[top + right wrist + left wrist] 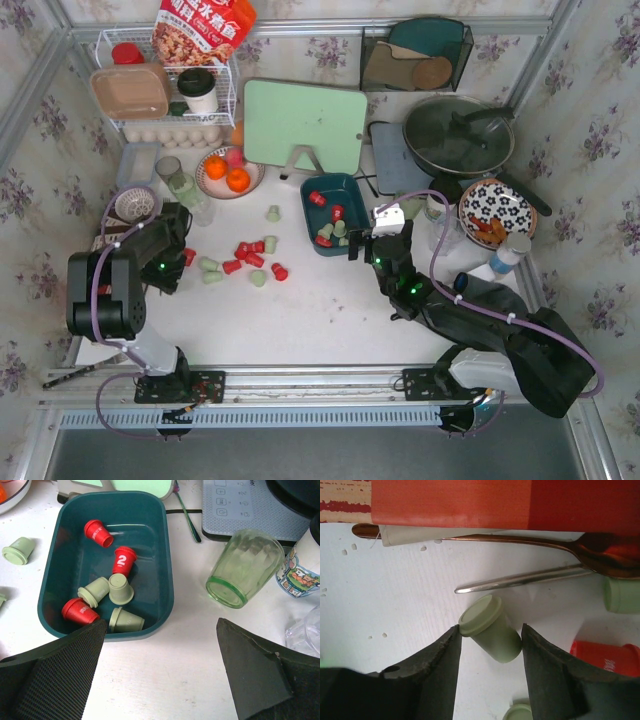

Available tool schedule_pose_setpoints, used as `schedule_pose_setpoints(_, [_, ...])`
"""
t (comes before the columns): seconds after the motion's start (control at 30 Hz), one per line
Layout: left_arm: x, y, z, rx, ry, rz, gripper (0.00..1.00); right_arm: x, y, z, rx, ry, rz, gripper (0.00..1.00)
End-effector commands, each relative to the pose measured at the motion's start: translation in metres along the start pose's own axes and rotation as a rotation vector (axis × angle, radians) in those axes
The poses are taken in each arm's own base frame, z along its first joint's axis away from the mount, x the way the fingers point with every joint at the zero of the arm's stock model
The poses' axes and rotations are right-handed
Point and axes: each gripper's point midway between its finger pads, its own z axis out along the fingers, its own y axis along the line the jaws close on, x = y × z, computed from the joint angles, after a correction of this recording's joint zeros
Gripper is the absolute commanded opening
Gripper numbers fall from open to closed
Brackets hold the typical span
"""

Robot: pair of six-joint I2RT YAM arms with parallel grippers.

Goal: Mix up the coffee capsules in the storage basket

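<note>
My left gripper (pixel 490 627) is closing on a pale green coffee capsule (pixel 492 637) that lies on its side on the white table, one finger by its rim and the other by its base. More red and green capsules (pixel 250 255) are scattered on the table to the right of that gripper (pixel 185 258). The teal storage basket (pixel 167 555) holds three red capsules (pixel 124 560) and three green capsules (pixel 120 589). My right gripper (pixel 161 625) stands wide open with nothing between its fingers, just on the near right side of the basket (pixel 310 195).
A spoon (pixel 600 555), a metal handle (pixel 520 580) and a red packet (pixel 495 502) lie beyond the left fingers. A green glass (pixel 245 567) stands upright right of the basket. Behind are a cutting board (pixel 305 125), oranges (pixel 228 172) and a pan (pixel 458 135).
</note>
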Motion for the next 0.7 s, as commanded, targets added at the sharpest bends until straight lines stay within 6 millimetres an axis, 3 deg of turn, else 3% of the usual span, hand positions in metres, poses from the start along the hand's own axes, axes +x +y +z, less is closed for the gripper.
schedule_pose_setpoints(0.0, [-0.008,0.004,-0.010,0.013,-0.044,0.031,0.51,-0.008,0.002,0.002,-0.001,-0.025,0.021,1.00])
schedule_pose_setpoints(0.1, [-0.013,0.005,-0.019,0.027,-0.088,0.060,0.45,-0.009,0.002,0.002,-0.001,-0.026,0.021,1.00])
schedule_pose_setpoints(0.2, [-0.013,0.007,-0.026,0.041,-0.114,0.081,0.33,-0.009,0.002,0.001,-0.002,-0.027,0.021,1.00])
schedule_pose_setpoints(0.3, [-0.009,0.007,-0.032,0.059,-0.119,0.094,0.32,-0.009,0.002,0.001,0.000,-0.027,0.021,1.00])
schedule_pose_setpoints(0.43, [-0.010,0.004,-0.044,0.092,-0.146,0.090,0.41,-0.009,0.002,0.001,0.000,-0.026,0.020,1.00])
schedule_pose_setpoints(0.67, [-0.015,-0.009,-0.043,0.105,-0.162,0.126,0.54,-0.012,0.002,-0.001,-0.005,-0.033,0.026,1.00])
